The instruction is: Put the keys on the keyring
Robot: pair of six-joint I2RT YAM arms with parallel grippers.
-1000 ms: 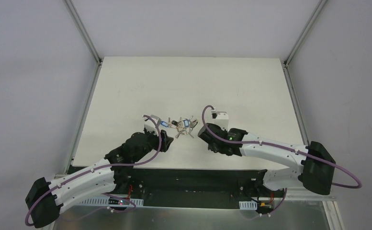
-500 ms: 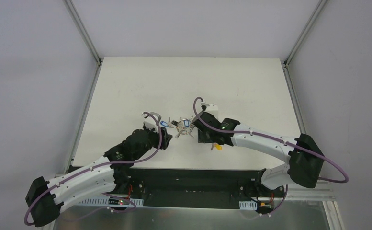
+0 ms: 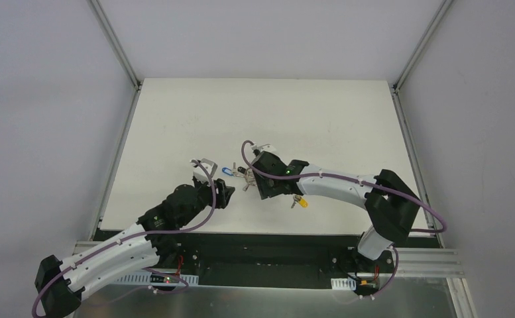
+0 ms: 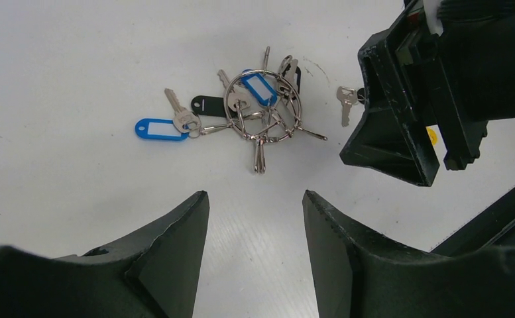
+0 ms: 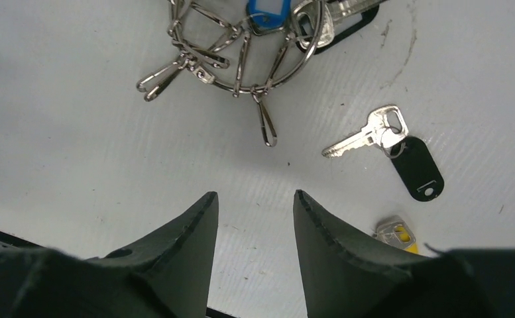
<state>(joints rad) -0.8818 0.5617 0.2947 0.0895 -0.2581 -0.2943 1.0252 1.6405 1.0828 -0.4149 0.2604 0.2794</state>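
The keyring [image 3: 242, 173] lies on the white table [image 3: 274, 112], a silver wire loop with clips, several silver keys and blue and black tags. It shows in the left wrist view [image 4: 262, 99] and at the top of the right wrist view [image 5: 268, 83]. A loose silver key [image 5: 364, 138] joined to a black oval piece [image 5: 419, 167] lies right of the ring. A yellow-headed key [image 5: 398, 233] lies by my right finger and shows from above [image 3: 299, 202]. My left gripper [image 3: 227, 193] is open and empty, just short of the ring. My right gripper [image 3: 260, 187] is open and empty beside the ring.
A blue tag [image 4: 158, 129] and a black tag [image 4: 208, 105] stick out on the bunch's left. My right gripper's black body [image 4: 413, 99] stands close to the right of the ring. The table's near edge runs just behind both grippers.
My right arm has swung left up to the bunch, uncovering the yellow-headed key. My left gripper has hardly moved.
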